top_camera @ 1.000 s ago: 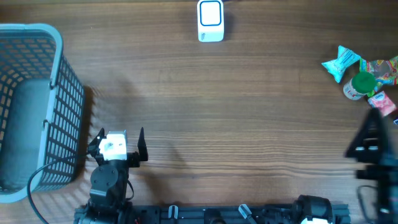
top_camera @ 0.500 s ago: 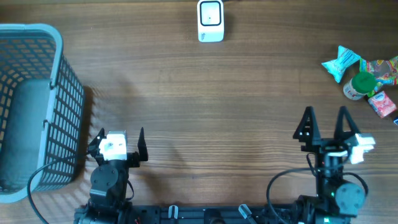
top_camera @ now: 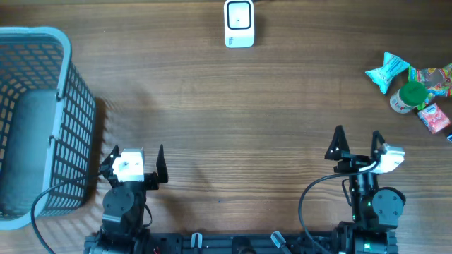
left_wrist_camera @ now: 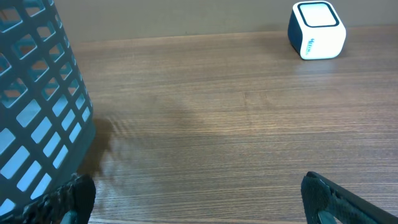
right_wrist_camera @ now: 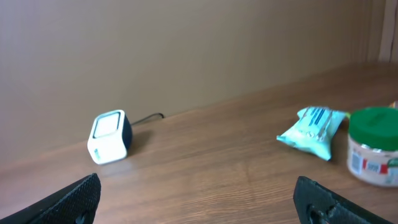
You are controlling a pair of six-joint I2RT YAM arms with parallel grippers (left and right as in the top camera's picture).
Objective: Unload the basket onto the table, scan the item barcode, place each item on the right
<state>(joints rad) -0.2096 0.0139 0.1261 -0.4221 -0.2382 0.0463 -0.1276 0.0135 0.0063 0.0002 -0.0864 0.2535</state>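
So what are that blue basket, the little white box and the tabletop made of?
The basket looks like moulded plastic, matte grey-blue, judging by its even lattice walls. The white box seems smooth, slightly glossy plastic with rounded corners. The table shows wood grain, though it may be laminate.

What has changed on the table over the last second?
The right gripper swung left from the far right edge of view, back over its base, open and empty. Nothing was picked up or let go. The left gripper, scanner, basket, teal packet and green-lidded jar stayed put.
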